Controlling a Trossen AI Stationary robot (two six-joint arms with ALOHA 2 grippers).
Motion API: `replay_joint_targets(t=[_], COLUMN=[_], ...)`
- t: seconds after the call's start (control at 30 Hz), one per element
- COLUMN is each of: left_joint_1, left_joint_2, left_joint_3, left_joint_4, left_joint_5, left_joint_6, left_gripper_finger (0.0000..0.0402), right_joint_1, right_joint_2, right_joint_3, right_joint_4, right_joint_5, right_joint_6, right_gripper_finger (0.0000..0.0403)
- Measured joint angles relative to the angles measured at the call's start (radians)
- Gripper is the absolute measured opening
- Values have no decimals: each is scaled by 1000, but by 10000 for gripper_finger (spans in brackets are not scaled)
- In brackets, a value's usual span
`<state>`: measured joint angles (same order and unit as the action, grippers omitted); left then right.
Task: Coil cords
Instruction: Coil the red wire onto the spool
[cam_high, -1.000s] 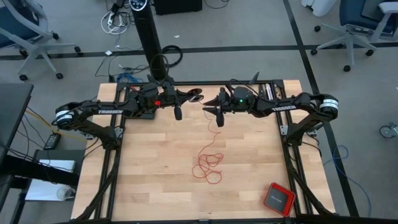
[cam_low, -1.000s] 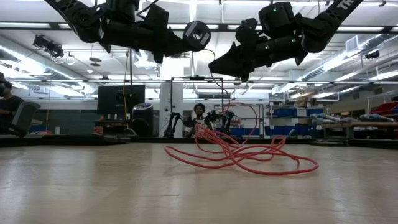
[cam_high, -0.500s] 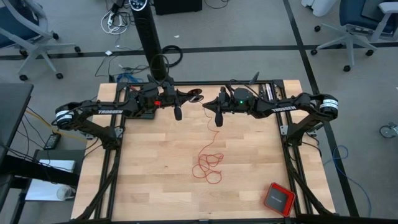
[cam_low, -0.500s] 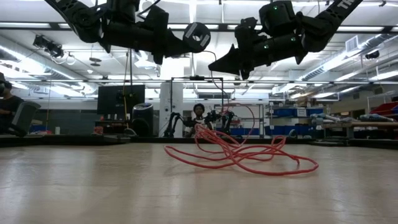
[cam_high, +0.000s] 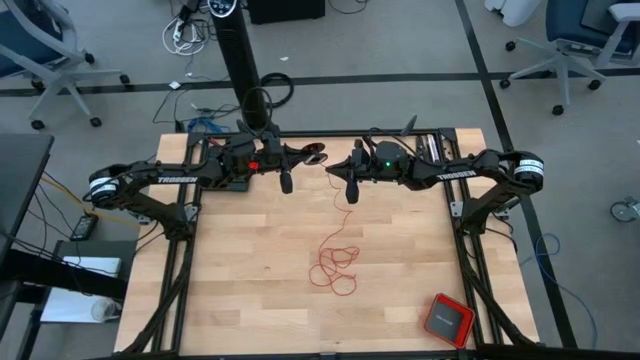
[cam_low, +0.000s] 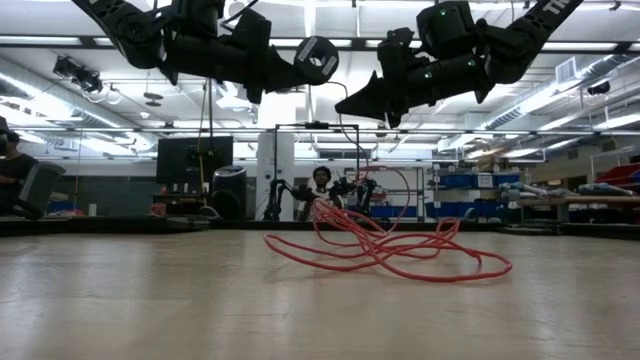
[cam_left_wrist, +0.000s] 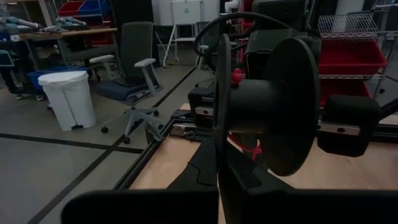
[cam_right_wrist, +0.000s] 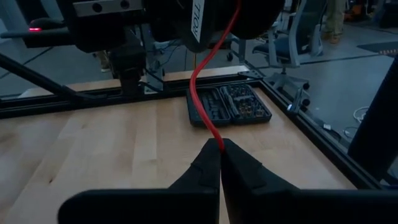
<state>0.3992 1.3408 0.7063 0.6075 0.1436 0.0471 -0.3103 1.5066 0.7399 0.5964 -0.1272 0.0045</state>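
Thin red cord (cam_high: 335, 262) lies in loose loops mid-table, one strand rising.

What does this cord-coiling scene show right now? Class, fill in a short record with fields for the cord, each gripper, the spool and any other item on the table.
Cord: thin red cord, loose loops on the wooden table, one strand rising to the right gripper
Right gripper: shut on the cord, raised above the table's far side
Left gripper: shut, holding a black round spool, raised beside the right one
Other item: red square box with dark top, near right corner
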Motion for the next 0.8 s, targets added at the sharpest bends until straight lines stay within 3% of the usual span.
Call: replay_joint_targets(t=[0.33,0.5,0.8], left_joint_1=[0,4,12], left_joint_2=[0,-7,-9], left_joint_3=[0,1,29], left_joint_4=[-9,-120,-202], left_joint_5=[1,12,23], left_joint_6=[0,54,61], left_gripper_finger=[1,1,1], right_joint_1=[-5,-23,-4], right_joint_2=[-1,-64,-103], right_joint_3=[0,0,1], right_joint_4=[-7,-61,-93], right_joint_5=[3,8,160], right_joint_6=[-7,-12,-65], right_gripper_finger=[0,0,0])
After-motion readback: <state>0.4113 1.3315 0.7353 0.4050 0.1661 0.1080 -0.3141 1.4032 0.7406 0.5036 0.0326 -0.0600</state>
